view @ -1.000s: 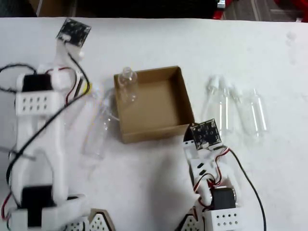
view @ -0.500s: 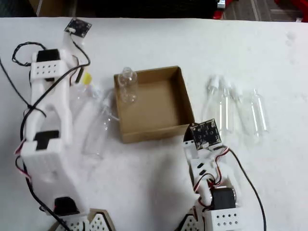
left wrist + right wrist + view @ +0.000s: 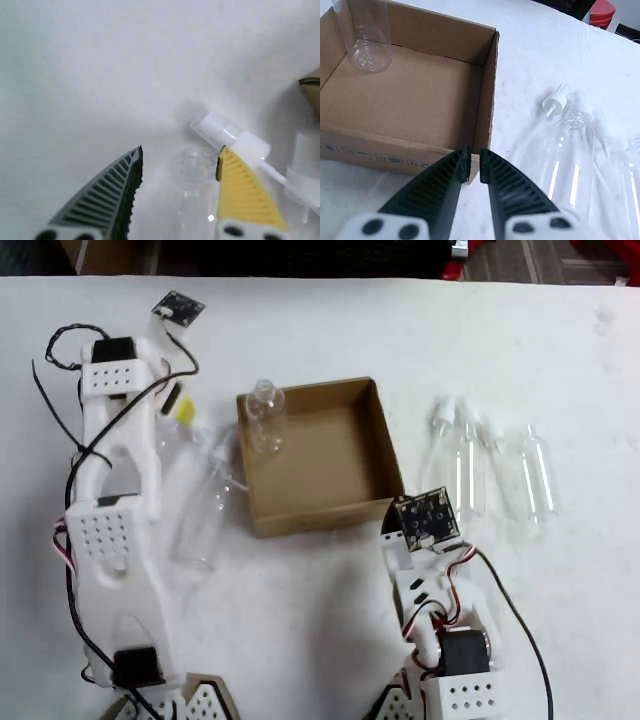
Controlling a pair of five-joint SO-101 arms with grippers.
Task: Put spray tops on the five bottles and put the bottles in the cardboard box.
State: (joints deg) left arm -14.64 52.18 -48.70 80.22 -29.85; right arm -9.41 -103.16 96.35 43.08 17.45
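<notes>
The left arm (image 3: 110, 530) lies stretched far out along the left side of the table (image 3: 320, 330), with its wrist past the far left corner of the cardboard box (image 3: 320, 515). The left gripper (image 3: 181, 148) is spread wide, dark finger on one side and yellow on the other, gripping nothing. The neck of an open-necked bottle (image 3: 196, 165) sits in the gap (touching neither finger, as far as I can make out). A loose spray top (image 3: 225, 131) lies just beyond the yellow tip.

The right arm (image 3: 440, 640) is folded back close to its base. The right gripper (image 3: 474, 151) hangs at the box's near right corner, fingers all but closed and empty.

An upright bottle (image 3: 265, 415) stands in the box's far left corner. Another bottle (image 3: 200, 520) lies just left of the box. On the right, more bottles (image 3: 470, 470) lie side by side among white spray tops (image 3: 440, 420).
</notes>
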